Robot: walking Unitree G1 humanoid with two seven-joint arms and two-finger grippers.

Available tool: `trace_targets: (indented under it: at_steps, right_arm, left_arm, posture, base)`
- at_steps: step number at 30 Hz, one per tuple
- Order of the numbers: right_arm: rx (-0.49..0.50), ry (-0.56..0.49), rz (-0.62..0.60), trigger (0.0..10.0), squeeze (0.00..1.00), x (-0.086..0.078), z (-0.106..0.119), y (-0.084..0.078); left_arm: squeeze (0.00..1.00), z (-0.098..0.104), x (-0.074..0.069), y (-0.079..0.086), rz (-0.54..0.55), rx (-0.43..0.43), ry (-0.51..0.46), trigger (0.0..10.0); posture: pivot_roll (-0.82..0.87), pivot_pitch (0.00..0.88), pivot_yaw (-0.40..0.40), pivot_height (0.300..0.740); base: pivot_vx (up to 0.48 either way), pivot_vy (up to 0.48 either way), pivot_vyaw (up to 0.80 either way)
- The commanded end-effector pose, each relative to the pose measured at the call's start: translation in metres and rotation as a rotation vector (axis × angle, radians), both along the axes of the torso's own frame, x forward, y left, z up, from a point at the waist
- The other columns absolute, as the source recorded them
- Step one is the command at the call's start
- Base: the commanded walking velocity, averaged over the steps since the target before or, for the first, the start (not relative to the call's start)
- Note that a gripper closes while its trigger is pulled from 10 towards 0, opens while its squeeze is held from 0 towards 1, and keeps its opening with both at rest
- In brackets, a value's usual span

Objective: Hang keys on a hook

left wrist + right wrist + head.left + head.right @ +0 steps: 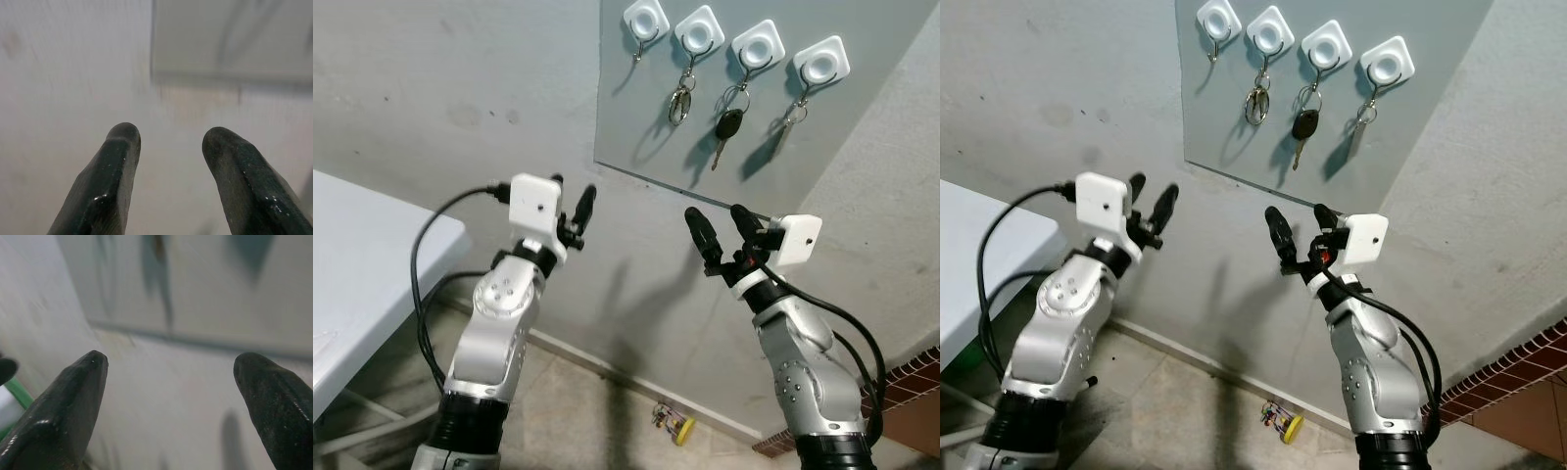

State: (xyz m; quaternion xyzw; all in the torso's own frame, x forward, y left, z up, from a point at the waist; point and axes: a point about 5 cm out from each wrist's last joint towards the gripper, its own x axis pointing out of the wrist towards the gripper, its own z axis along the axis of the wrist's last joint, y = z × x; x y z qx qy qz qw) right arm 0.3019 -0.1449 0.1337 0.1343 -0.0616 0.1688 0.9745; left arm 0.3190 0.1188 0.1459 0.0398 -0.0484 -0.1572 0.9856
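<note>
A white surface (372, 255) is showing at the far left, just beside the left arm. The left hand (574, 201) is hovering in front of the grey wall with its two black fingers (110, 181) spread apart and grasping nothing, pointing up toward the lower edge of the grey panel (862, 127) fixed to the wall. On that panel four white hooks are sitting in a row: the first hook (645, 20) is hanging bare, the second hook (698, 31) is carrying a ring of silver keys (680, 103), the third hook (758, 45) is carrying a black car key (726, 129), and the fourth hook (820, 62) is carrying a small silver key (790, 117). The right hand (718, 221) is hovering below the panel, near the car key, its fingers (68, 406) released wide and holding nothing. Down on the floor, against the foot of the wall between the two arms, a clear jar-like object with a yellow lid (673, 423) is lying.
</note>
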Motion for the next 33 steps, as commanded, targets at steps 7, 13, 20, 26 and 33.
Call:
trace_targets:
  at_steps: [7, 13, 20, 26, 33]
  right_arm:
    - [-0.140, 0.238, -0.055, 10.0, 0.00, -0.017, -0.080, -0.018]
    - [-0.213, 0.471, -0.084, 10.0, 0.00, -0.045, -0.138, -0.031]
    - [-0.358, 0.736, -0.111, 10.0, 0.00, -0.093, -0.189, -0.049]
    - [-0.403, 0.889, -0.128, 10.0, 0.00, -0.119, -0.209, -0.051]
    - [-0.445, 1.039, -0.085, 10.0, 0.00, -0.149, -0.227, -0.045]
  left_arm:
    - [0.00, -0.081, -0.011, 0.002, 0.012, 0.035, 0.236, 10.0]
    - [0.00, -0.140, -0.041, 0.001, -0.053, 0.145, 0.433, 10.0]
    - [0.00, -0.197, -0.092, 0.017, 0.035, 0.122, 0.725, 10.0]
    - [0.00, -0.226, -0.130, 0.025, 0.101, 0.130, 0.922, 10.0]
    - [0.00, -0.238, -0.153, 0.020, 0.063, 0.159, 1.014, 10.0]
  posture:
    - [0.02, 0.044, -0.041, 0.740]
    - [0.01, 0.033, -0.041, 0.740]
    - [0.01, 0.025, -0.033, 0.740]
    - [0.00, 0.015, -0.012, 0.740]
    - [-0.02, 0.000, 0.015, 0.740]
  base:
    - [0.000, 0.000, 0.00]
    - [0.000, 0.000, 0.00]
    - [0.000, 0.000, 0.00]
    - [0.000, 0.000, 0.00]
    - [0.000, 0.000, 0.00]
